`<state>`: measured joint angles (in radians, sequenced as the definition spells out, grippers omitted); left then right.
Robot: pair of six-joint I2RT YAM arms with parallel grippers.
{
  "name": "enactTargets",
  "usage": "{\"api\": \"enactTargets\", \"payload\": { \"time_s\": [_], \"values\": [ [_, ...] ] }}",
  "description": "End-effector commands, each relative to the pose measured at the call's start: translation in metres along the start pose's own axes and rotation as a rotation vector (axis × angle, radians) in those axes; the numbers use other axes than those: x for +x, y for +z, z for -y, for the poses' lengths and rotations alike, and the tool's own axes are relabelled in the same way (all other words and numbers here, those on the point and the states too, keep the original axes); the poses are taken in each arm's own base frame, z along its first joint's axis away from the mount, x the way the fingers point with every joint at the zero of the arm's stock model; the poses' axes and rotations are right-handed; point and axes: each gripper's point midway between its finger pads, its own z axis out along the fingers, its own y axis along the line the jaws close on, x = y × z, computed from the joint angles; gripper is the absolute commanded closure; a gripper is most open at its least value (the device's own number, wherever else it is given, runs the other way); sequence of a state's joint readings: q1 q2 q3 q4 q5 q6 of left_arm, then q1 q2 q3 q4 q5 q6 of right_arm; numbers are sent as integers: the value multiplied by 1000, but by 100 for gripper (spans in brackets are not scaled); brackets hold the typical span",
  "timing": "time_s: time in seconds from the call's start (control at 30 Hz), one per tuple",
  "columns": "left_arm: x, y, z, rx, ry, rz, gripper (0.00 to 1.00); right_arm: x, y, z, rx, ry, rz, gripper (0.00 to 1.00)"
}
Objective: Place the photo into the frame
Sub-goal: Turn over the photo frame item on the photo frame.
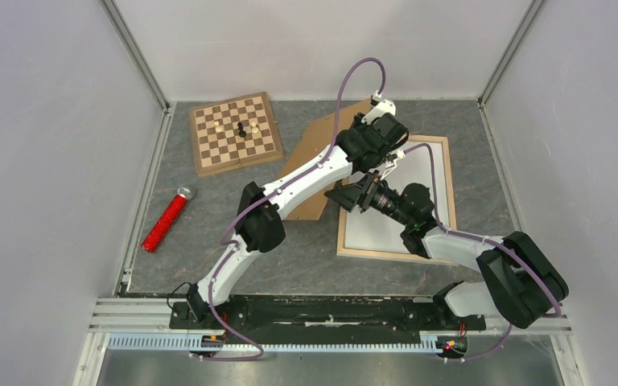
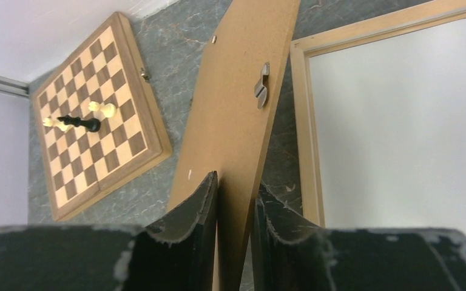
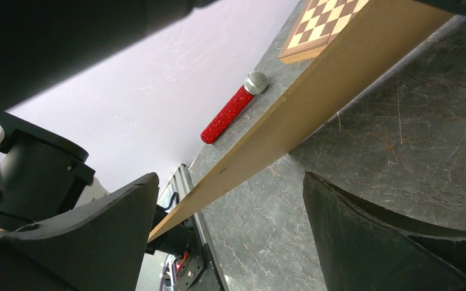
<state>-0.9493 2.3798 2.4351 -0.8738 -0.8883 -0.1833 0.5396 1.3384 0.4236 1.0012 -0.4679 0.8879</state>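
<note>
Located flat toward the right edge of the tabletop point(image 1: 306, 261): frame point(image 1: 451, 185), thin light wooden bars facing up. Inside those bars: photo point(image 1: 370, 229), plain white side up, printed side not visible.

Standing in the way: brown backing board point(image 1: 314, 145), just beside the frame's left bar, between frame and chessboard point(image 1: 236, 133). Tilted, one long edge raised off the surface. Small metal clip on its upper face.

Left gripper point(image 2: 236, 182): fingers close together on either side of the board's raised edge. Firm clamp or mere contact: impossible to tell. Right gripper point(image 3: 230, 179): spread wide, gripping nothing, well above the surface at the frame's left side, with the board's edge crossing beyond its fingers. Both arms reaching over the frame's left half and hiding part of the photo.

Elsewhere:
- Chessboard near the far edge, left of the middle, lying flat. Three pieces point(image 1: 241, 127) near its centre, two pale and one dark.
- Red glitter microphone point(image 1: 165, 221) with silver head, lying near the left edge, well apart from everything else.

Surface: grey, stone-patterned, matte. Enclosure: plain white walls at the left, far and right sides. Metal rail point(image 1: 330, 322) along the near edge, carrying both arm bases.
</note>
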Motion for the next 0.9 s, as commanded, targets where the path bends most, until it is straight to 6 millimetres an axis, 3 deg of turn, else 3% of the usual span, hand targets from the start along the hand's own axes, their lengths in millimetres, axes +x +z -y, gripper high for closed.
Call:
{"api": "enactTargets", "payload": {
  "time_s": [0.0, 0.33, 0.87],
  "values": [
    [-44, -16, 15, 78, -274, 116, 69, -4, 4, -18, -75, -55, 12, 9],
    [-48, -27, 16, 140, -281, 105, 54, -4, 3, -14, -59, -66, 18, 9],
    [-63, -58, 2, 229, -309, 119, 37, -5, -2, 4, -2, -78, 30, 9]
  ]
}}
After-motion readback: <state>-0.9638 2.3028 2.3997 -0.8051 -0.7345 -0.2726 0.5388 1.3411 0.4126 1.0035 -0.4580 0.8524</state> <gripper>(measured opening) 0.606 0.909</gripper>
